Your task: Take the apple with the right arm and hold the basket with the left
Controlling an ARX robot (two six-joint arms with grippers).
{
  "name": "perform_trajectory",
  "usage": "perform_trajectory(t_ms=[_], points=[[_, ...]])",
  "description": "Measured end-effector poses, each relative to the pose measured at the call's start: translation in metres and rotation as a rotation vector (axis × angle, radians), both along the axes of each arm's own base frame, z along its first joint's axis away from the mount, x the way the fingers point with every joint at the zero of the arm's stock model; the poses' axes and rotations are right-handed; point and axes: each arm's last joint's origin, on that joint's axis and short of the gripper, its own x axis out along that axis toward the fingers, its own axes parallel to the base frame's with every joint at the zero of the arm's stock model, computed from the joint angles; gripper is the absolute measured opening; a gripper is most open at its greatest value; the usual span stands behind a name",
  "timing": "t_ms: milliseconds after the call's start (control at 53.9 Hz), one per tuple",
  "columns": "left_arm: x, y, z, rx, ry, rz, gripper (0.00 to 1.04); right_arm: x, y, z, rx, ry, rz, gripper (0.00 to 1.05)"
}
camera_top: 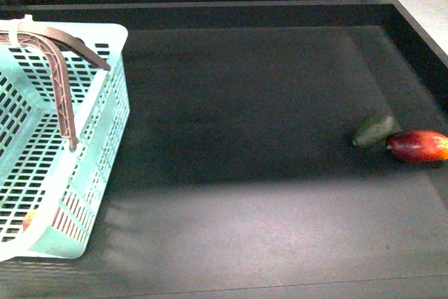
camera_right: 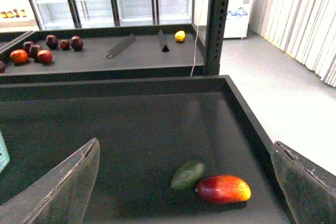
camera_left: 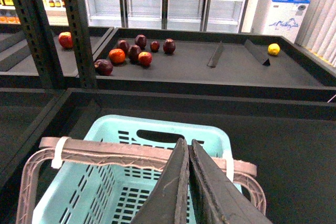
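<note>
Black matte tray (camera_top: 266, 138): my left gripper (camera_left: 188, 182) clamps the turquoise slotted plastic basket's (camera_top: 105, 113) handles; right gripper (camera_right: 184, 182) gapes, empty, apple unclear.

Turquoise slotted basket (camera_top: 105, 113), mauve handles (camera_top: 63, 89); red-orange mango (camera_top: 418, 146).

Front view looks down on tray (camera_top: 280, 138), wrist views face shelves beyond, both sharing basket (camera_left: 157, 129) or mango (camera_right: 223, 189).

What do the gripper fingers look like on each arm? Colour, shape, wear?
Left gripper: two dark grey, flat fingers tapering toward the tips, with scuffed, scratched faces. Right gripper: same dark grey flat fingers, pale worn edges and scratches. No markings or arm links in view.
</note>
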Motion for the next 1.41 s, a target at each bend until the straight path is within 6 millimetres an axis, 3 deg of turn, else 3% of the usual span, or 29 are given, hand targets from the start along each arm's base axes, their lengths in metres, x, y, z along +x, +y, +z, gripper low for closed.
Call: perform_trajectory(t_ms=[260, 575, 1409], points=[[-0.023, -0.015, -0.008, 0.012, 0.002, -0.009, 0.03, 0.0, 0.0, 0.0, 0.0, 0.0, 0.0, 0.96], [-0.046, -0.015, -0.023, 0.015, 0.006, -0.004, 0.03, 0.0, 0.0, 0.0, 0.0, 0.0, 0.0, 0.96], [-0.078, -0.015, -0.015, 0.016, -0.025, -0.004, 0.03, 0.0, 0.0, 0.0, 0.0, 0.0, 0.0, 0.96]])
